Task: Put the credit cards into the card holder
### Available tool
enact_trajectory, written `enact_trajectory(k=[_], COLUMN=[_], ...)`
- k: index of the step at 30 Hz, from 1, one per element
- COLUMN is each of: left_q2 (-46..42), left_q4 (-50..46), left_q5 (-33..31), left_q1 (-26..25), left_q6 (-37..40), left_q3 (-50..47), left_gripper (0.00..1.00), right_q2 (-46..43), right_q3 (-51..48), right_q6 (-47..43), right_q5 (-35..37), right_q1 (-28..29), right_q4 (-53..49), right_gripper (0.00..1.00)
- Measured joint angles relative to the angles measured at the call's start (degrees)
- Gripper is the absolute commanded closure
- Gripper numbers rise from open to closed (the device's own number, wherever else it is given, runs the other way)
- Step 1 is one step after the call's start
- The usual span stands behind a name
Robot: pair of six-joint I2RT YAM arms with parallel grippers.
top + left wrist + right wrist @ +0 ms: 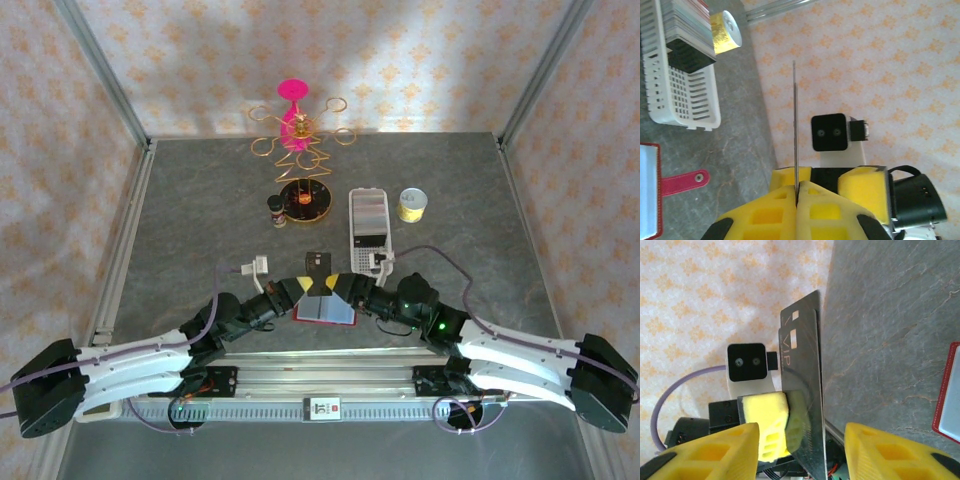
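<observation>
A dark card (320,263) is held between left end effector (308,287) and right end effector (346,288), at the card holder's (325,312) far edge.

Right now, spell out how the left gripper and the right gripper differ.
The left gripper is shut on the credit cards; the right gripper stands open, gripping nothing. The left gripper's fingers meet; the right gripper's fingers stand apart, flanking the cards. Both have yellow fingers.
</observation>
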Motion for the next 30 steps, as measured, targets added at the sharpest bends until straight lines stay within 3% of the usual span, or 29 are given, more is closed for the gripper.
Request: enact_trajectory(k=[12, 17, 19, 22, 24, 30], left_q2=[1.6, 2.8, 3.4, 4.3, 5.1, 5.8], left_q4=[3.0, 4.9, 5.8, 6.8, 7.3, 9.6], left_q5=[1.0, 1.3, 1.7, 2.8, 4.0, 6.3], left_q1=[0.4, 0.6, 0.8, 1.0, 1.1, 2.7], left_q6=[-1.9, -2.6, -2.6, -3.3, -3.4, -3.6], left_q3=[0.0, 0.0, 0.0, 0.1, 0.3, 1.1], left_gripper=[1.00, 1.00, 0.92, 0.71, 0.63, 0.63], right_q2=[0.9, 0.5, 0.2, -0.3, -0.4, -0.4], right_q3=[0.1, 0.1, 0.1, 0.1, 0.2, 0.2], right_q6=[0.2, 0.4, 0.4, 0.4, 0.4, 0.4], right_q5=[-2.8, -3.1, -3.1, -4.0, -5.4, -8.2], right_q1=[-0.1, -0.4, -0.4, -0.3, 0.1, 0.4], right_q4=[2.2, 2.5, 2.4, 2.5, 2.3, 1.0], right_gripper=[1.00, 1.00, 1.00, 1.00, 1.00, 1.00])
